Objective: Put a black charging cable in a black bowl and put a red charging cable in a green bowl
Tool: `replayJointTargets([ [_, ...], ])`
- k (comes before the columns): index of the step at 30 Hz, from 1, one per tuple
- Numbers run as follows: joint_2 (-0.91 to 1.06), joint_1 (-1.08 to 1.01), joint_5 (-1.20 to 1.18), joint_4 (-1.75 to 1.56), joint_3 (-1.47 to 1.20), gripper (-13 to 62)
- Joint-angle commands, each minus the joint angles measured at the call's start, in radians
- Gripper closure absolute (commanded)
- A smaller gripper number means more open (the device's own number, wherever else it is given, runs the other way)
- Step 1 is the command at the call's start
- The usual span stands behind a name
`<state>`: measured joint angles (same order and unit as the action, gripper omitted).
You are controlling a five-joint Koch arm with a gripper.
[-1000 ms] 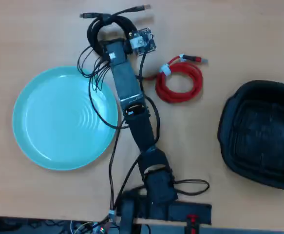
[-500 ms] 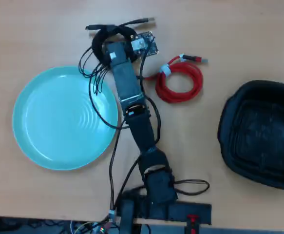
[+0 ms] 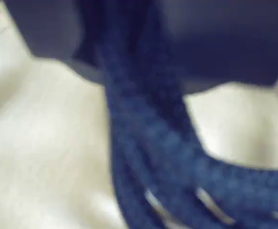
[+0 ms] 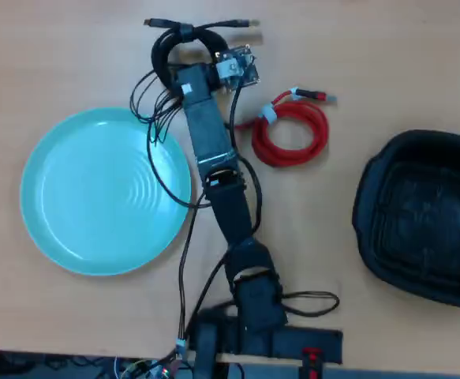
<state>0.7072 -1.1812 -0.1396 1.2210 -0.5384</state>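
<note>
At the far edge of the table in the overhead view, the gripper (image 4: 184,65) sits over the black cable (image 4: 184,35); whether it is clenched cannot be told. The red cable (image 4: 291,131) lies just right of the arm. The green bowl (image 4: 72,229) sits left, the black bowl (image 4: 372,213) right.
</note>
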Motion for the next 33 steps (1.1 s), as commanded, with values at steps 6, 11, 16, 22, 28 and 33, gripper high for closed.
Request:
replayJointTargets([
  [6,0.341,-0.014,-0.057,-0.52,-0.528,56.1],
  [11,0.657,-0.031,-0.052,-0.957,-1.085,56.1],
  [16,0.765,-0.046,-0.06,-1.04,-1.216,56.1],
  [22,0.927,-0.051,-0.063,-0.655,-1.094,56.1],
  [28,0.979,-0.06,-0.057,-0.156,-0.782,56.1],
  [33,1.065,-0.087,-0.051,0.092,-0.615,56.1],
])
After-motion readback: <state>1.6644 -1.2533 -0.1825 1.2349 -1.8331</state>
